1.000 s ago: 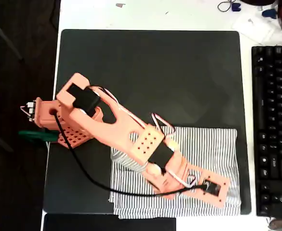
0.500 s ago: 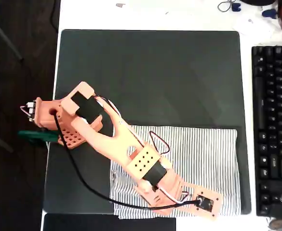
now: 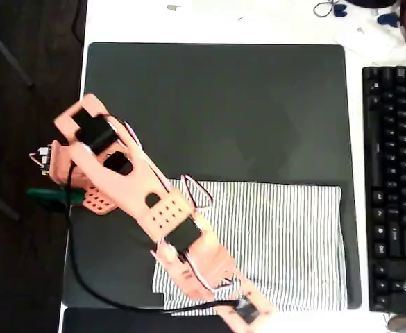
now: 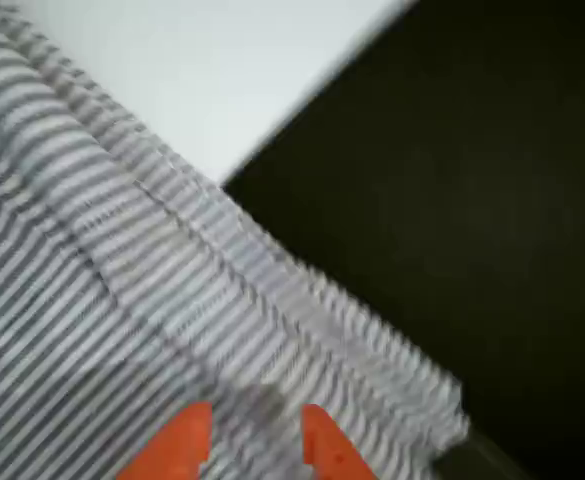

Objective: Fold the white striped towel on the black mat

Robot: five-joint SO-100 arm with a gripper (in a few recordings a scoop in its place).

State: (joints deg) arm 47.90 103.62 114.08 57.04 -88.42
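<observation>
Over the last second the arm (image 3: 140, 201) has swung from the towel's (image 3: 286, 236) right part to the middle of its bottom edge. The towel lies flat on the lower right of the mat (image 3: 216, 104). The fingers (image 4: 187, 435) stand slightly apart over the towel's hem, gripping nothing. Judgement: a corner grasp is next.

Thin woven cloth on the white striped towel (image 3: 286, 243), soft and creased, with a bunched hem (image 4: 302, 300) in the wrist view. Matt, smooth, dark finish on the black mat (image 3: 216, 111). Smooth white tabletop (image 3: 258, 21) along the mat's far edge. Matt orange plastic on the gripper (image 4: 252, 445); glossy black keyboard (image 3: 393, 187) keys.
</observation>
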